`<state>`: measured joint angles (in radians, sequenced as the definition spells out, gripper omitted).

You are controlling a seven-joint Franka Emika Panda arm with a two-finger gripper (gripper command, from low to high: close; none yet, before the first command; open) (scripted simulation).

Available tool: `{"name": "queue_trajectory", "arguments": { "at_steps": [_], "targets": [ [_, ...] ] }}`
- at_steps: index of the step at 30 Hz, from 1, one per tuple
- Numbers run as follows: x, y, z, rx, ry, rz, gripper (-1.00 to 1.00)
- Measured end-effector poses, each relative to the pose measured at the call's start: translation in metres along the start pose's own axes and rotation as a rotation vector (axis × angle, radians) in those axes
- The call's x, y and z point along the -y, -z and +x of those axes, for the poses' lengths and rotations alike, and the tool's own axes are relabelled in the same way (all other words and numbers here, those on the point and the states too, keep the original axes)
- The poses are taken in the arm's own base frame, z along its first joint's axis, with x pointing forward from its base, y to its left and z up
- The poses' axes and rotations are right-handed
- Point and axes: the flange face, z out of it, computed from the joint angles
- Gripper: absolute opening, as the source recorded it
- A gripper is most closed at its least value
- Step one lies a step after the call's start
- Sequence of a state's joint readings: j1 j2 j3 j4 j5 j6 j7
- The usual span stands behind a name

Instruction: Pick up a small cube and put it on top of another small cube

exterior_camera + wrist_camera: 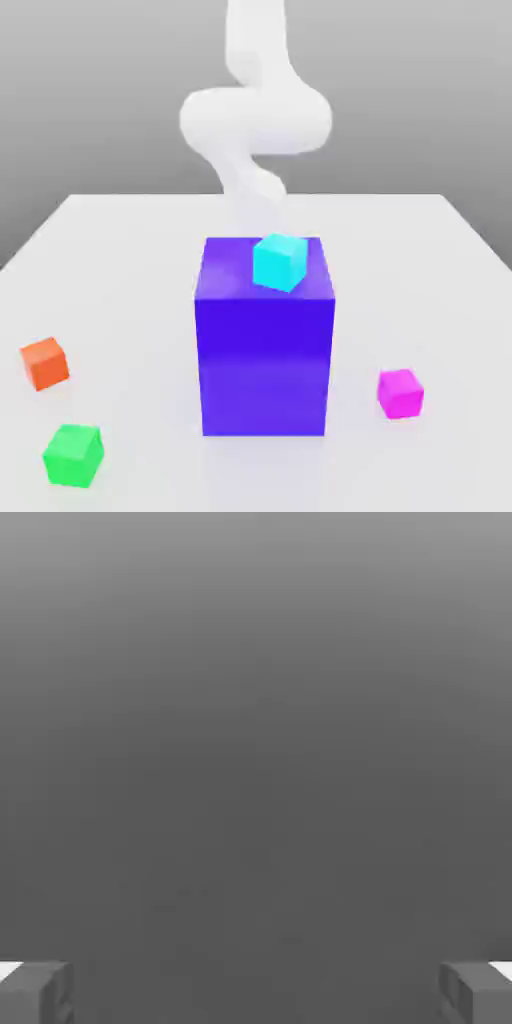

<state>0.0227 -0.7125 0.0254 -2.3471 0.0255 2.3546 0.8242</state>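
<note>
The small magenta-pink cube rests on the white table, on the exterior view's right of the big blue-purple block. A cyan cube sits on top of that block. My white arm rises behind the block, well away from the pink cube. In the hand view my gripper is open, its two grey fingers stand far apart with nothing between them, and beyond them is plain grey background.
An orange cube and a green cube lie on the table at the exterior view's left, near the front. The tall block stands mid-table between the arm and the front cubes.
</note>
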Motion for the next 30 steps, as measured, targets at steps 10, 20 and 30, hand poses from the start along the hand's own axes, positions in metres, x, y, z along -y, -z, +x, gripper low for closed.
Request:
{"name": "queue_trajectory", "arguments": {
  "at_steps": [10,20,30],
  "targets": [
    [0.011,-0.204,-0.196,0.244,0.224,-0.157,0.0],
    [-0.104,-0.312,-0.355,0.49,0.174,-0.43,0.0],
    [-0.162,-0.368,-0.399,0.524,0.15,-0.496,-1.0]
  ]
}}
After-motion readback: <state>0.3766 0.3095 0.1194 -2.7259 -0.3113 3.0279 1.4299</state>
